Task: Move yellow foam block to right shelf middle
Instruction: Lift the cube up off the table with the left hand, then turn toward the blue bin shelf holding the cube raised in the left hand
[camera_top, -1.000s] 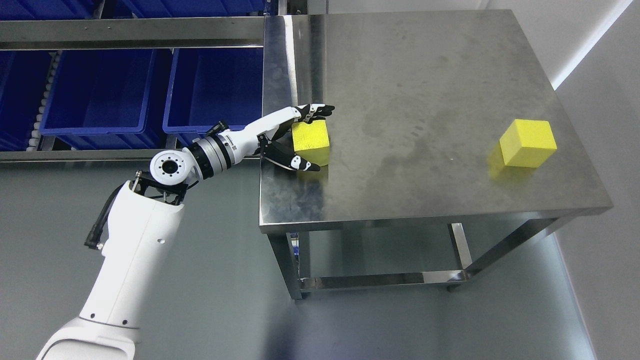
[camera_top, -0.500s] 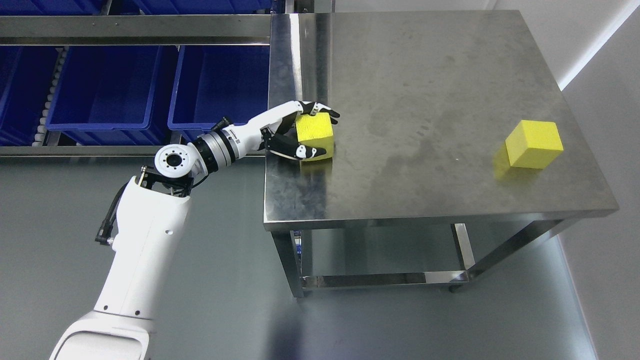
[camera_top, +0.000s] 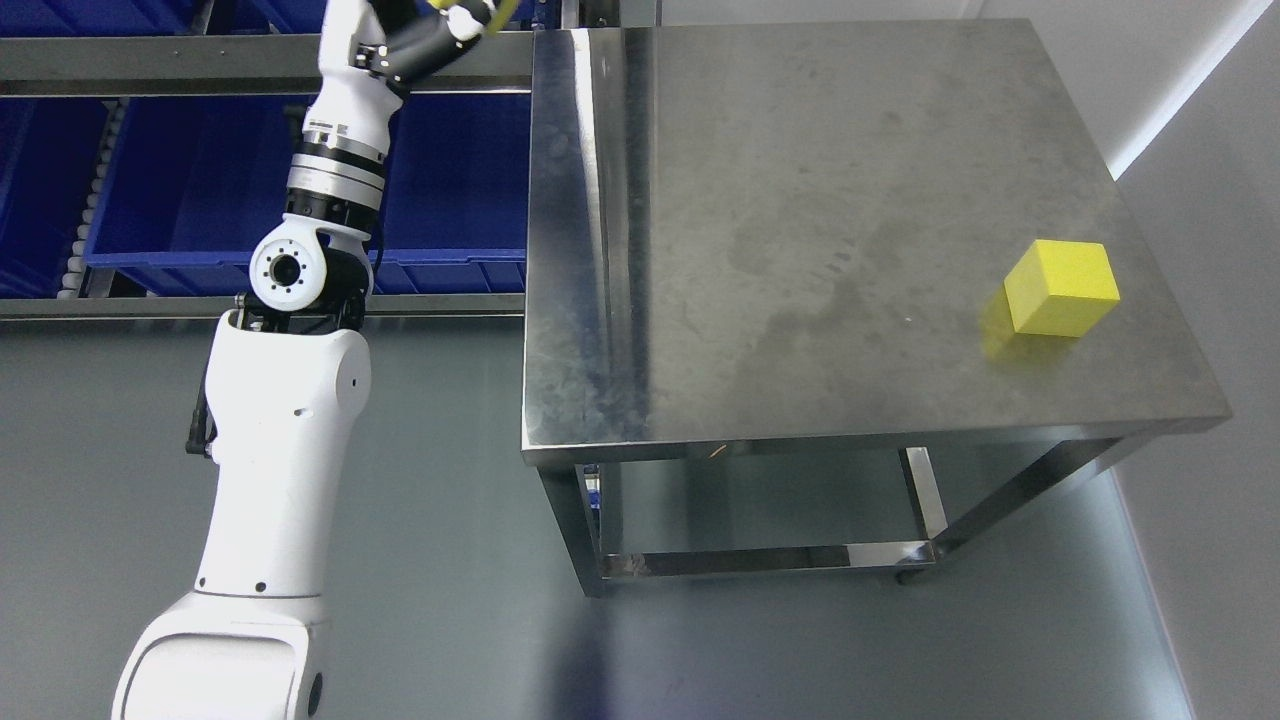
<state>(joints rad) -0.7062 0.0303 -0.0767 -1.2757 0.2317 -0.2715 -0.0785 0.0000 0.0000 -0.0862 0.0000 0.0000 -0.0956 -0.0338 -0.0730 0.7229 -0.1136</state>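
My left arm reaches up and far, the hand cut off by the top edge, so I cannot tell how it is closed; only a sliver of yellow shows there, probably the foam block. I should carry it level and slowly toward the shelf. The blue bins look empty. Another yellow block sits on the table, far right.

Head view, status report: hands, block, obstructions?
Left arm raised over the blue bins, hand cut off at top edge. Right arm unseen. One yellow block on the table. No obstruction visible.
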